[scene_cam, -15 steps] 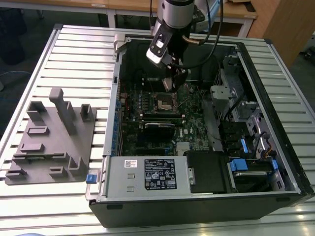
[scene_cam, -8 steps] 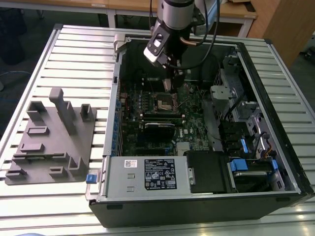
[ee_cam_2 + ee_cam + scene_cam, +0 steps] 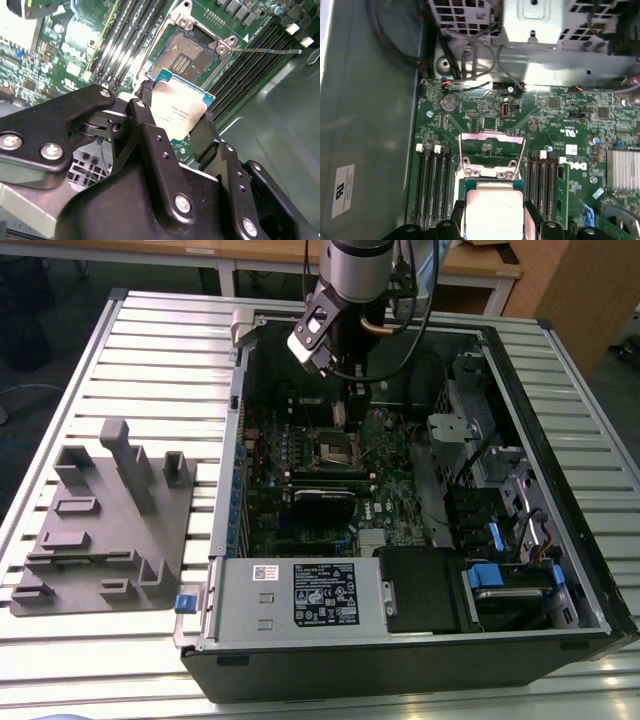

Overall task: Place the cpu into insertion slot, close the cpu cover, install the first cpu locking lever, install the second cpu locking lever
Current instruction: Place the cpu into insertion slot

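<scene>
My gripper (image 3: 352,412) hangs inside the open computer case, just above the green motherboard (image 3: 390,480). It is shut on the cpu (image 3: 176,112), a flat square chip with a silvery top and green edge, held between the two black fingers (image 3: 145,125). In the second wrist view the insertion slot (image 3: 189,50) lies open a short way beyond the chip, its dark contact field bare. In the first wrist view the cpu (image 3: 492,210) sits low between the fingers (image 3: 534,220), and the cpu cover (image 3: 492,137) stands raised behind it with thin wire levers (image 3: 521,152) at its sides.
Long black memory slots (image 3: 432,180) flank the socket on both sides. A thin lever rod (image 3: 265,50) sticks out beside the slot. A metal drive cage (image 3: 455,430) and cables fill the case's exterior-view right. A grey fixture (image 3: 110,520) lies on the slatted table (image 3: 160,360).
</scene>
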{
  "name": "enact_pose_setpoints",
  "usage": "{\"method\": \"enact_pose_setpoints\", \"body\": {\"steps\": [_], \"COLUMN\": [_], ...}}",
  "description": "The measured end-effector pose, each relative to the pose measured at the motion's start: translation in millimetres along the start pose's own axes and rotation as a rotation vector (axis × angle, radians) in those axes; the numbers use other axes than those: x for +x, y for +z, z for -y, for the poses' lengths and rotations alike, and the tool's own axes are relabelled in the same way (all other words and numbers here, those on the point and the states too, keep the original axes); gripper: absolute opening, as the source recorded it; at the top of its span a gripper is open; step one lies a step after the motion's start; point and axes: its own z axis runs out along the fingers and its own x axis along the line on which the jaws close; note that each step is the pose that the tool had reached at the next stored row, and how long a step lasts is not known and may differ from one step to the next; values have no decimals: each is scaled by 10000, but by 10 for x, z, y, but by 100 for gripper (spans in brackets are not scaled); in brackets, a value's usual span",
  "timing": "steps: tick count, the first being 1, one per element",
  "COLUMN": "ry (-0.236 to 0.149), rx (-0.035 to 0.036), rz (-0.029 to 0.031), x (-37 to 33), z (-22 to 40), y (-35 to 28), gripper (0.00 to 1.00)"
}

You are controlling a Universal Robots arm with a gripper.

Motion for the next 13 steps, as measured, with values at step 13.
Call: {"method": "enact_pose_setpoints", "body": {"steps": [13], "ry": [454], "rx": [-7], "rz": [37], "x": [2], "z": [38], "y": [5], "gripper": [54]}}
